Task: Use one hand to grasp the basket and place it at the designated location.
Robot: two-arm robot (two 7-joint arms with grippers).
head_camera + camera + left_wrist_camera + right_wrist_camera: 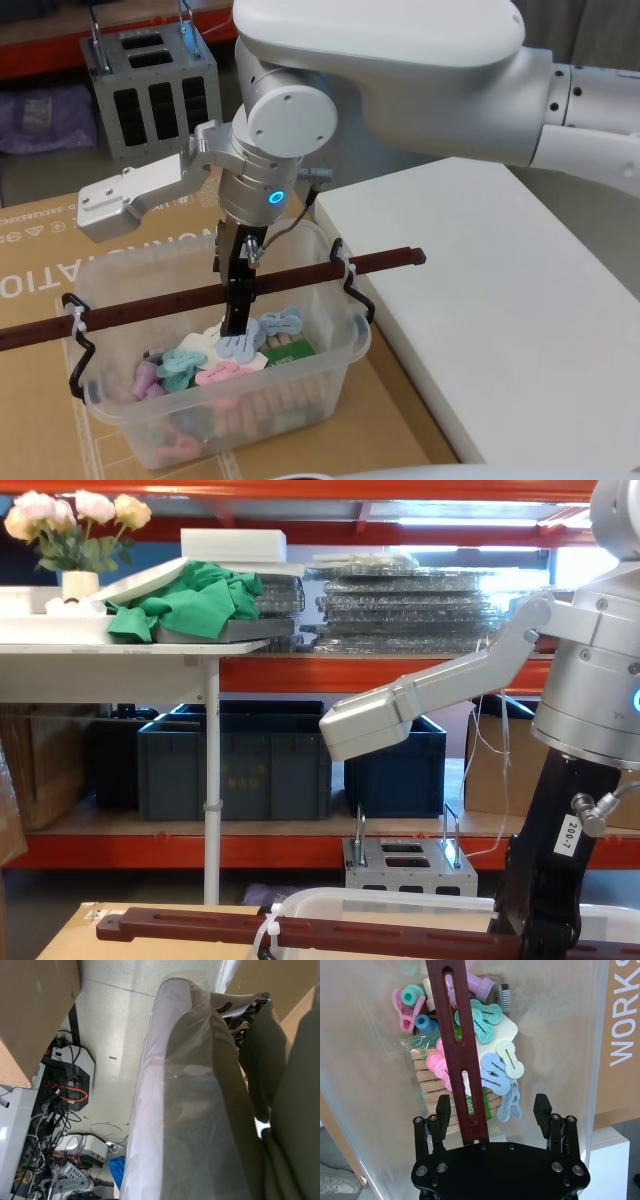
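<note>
The basket point(335, 370) is a translucent white tub on a cardboard box, filled with pastel clothes pegs point(215, 360). Its dark red-brown bar handle point(140, 310) runs across the top, tied on with white zip ties and black hooks. My right gripper point(236, 322) reaches straight down at the middle of the handle. In the right wrist view the right gripper point(492, 1108) is open, its fingers on either side of the handle point(455, 1035), which lies close to one finger. The chest view shows the black forearm point(545, 870) with its white label above the handle point(200, 925).
A white table point(500, 300) stands close to the basket's right side. A grey metal box with handles point(150, 90) sits behind. The cardboard box point(60, 250) extends left. Dark blue crates point(235, 760) fill a low shelf in the background.
</note>
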